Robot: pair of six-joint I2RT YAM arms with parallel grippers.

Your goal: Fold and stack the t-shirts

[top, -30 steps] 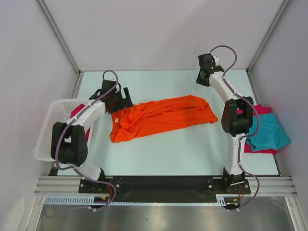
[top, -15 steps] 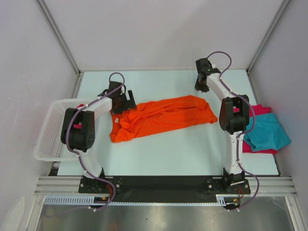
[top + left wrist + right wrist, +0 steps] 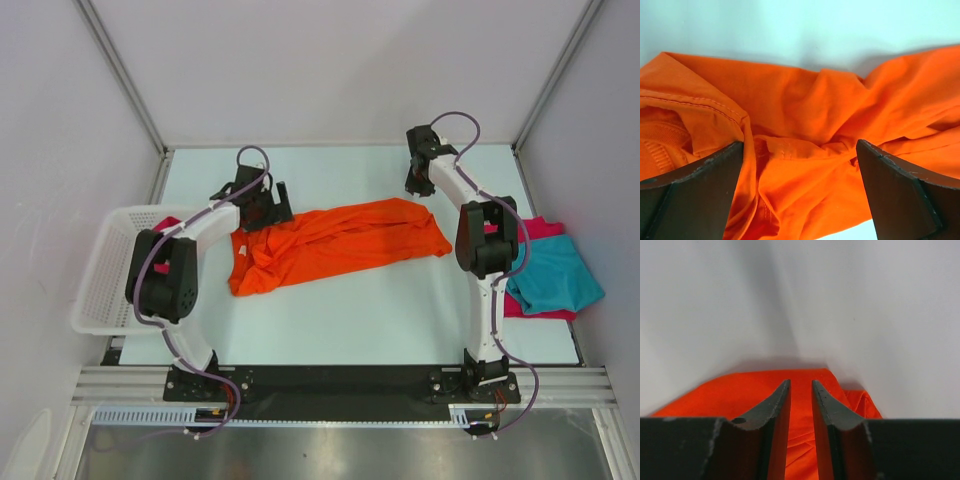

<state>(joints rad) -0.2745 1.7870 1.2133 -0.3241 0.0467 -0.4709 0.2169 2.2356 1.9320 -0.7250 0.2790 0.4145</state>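
Our left fingers point(image 3: 695, 185) stand spread wide, straddling the bunched left end of the orange t-shirt point(image 3: 340, 240), whose long axis runs left to right across mid-frame on the worktop point(image 3: 330, 310). Our right fingers point(image 3: 775, 410), narrowly parted and empty, hang over its upper-right edge.

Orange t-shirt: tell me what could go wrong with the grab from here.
1. The left gripper stands wide open over bunched folds of the orange t-shirt; closing here may pinch several layers and lift it crumpled.
2. The right gripper has only a narrow gap and sits by the shirt's far corner; it may push the hem instead of catching it.
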